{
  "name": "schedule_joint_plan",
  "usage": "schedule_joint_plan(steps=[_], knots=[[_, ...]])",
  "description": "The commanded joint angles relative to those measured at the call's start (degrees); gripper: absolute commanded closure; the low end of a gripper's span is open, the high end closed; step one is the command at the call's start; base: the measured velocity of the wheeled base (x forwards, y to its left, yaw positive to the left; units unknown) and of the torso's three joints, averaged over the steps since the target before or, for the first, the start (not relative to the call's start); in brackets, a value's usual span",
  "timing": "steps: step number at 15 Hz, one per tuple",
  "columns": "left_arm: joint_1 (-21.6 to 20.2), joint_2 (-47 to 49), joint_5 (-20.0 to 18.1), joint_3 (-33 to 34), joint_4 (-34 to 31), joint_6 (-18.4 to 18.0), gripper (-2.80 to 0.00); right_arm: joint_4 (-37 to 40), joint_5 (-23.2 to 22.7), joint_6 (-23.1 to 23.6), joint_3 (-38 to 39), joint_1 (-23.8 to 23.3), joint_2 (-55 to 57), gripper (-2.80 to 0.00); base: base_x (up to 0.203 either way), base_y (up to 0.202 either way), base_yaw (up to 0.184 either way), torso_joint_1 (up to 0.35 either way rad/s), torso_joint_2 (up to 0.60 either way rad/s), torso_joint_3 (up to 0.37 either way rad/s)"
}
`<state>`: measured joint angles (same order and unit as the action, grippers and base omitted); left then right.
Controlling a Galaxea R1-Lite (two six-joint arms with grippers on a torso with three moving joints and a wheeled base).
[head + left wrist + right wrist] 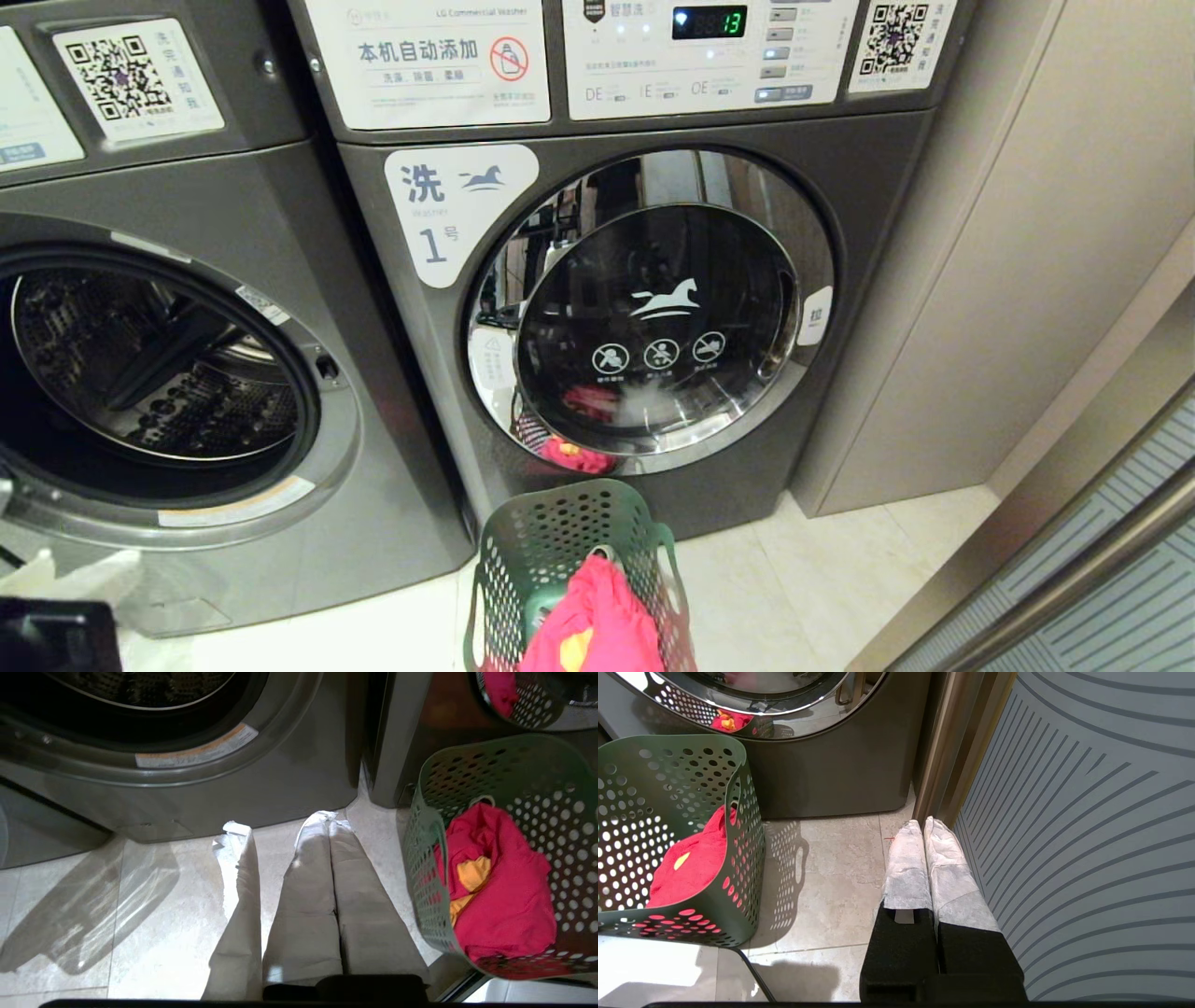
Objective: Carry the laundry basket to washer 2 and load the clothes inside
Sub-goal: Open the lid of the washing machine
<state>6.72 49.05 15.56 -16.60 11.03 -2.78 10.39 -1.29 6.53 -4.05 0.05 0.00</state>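
Pale floor tiles (pixel 822 579) seen below | open washer (pixel 187 373) cut off at left, numeral hidden | left gripper (pixel 329 819) fingers together, empty | washer 1 (pixel 644 308) shut | laundry basket (pixel 560 532) before it, clothes (pixel 597 621) partly cropped | right gripper (pixel 923 823) fingers together.

The laundry basket (pixel 560 551) stands on the floor (pixel 803 597) just before the washer labelled 1 (pixel 597 308), the clothes (pixel 597 625) inside it. Left of that washer stands another washer (pixel 168 373), door open. A wall panel (pixel 1008 280) lies right.
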Motion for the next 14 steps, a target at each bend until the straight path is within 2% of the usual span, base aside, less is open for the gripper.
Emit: schedule_joint_plan(steps=[1,3,6,7,8,10,11,14], knots=[[0.7,-9.9,2.2,7.2,1.4,-0.3,0.0,0.1,0.0,0.1,0.0,0.0,0.0,0.0,0.0,0.0,0.0,0.0,0.0,0.0],[-0.1,-13.5,5.2,11.9,3.0,-1.5,0.0,0.1,0.0,0.1,0.0,0.1,-0.1,0.0,0.0,0.0,0.0,0.0,0.0,0.0],[-3.4,-19.9,5.3,18.2,6.5,-4.1,0.0,0.1,0.0,0.1,0.0,0.1,0.0,0.0,0.0,0.0,0.0,0.0,0.0,0.0],[-3.8,-22.9,3.7,18.5,5.9,-4.5,0.0,0.1,0.0,0.1,0.0,0.1,0.0,0.0,0.0,0.0,0.0,0.0,0.0,0.0],[-3.8,-25.5,0.4,18.7,5.3,-4.6,0.0,0.1,0.0,0.1,0.0,0.0,0.0,0.0,0.0,0.0,0.0,0.0,0.0,0.0],[-4.2,-29.3,-9.6,18.9,5.0,-4.3,0.0,0.1,0.0,0.1,0.0,0.0,0.0,0.0,0.0,0.0,0.0,0.0,0.0,0.0],[-5.2,-30.3,-12.2,18.9,5.2,-3.8,0.0,0.1,0.0,0.1,0.0,0.0,0.0,0.0,0.0,0.0,0.0,0.0,0.0,0.0],[-5.3,-37.2,-14.6,18.9,4.7,-3.9,0.0,0.1,0.0,0.1,0.0,0.0,0.0,0.0,0.0,0.0,0.0,0.0,0.0,0.0]])
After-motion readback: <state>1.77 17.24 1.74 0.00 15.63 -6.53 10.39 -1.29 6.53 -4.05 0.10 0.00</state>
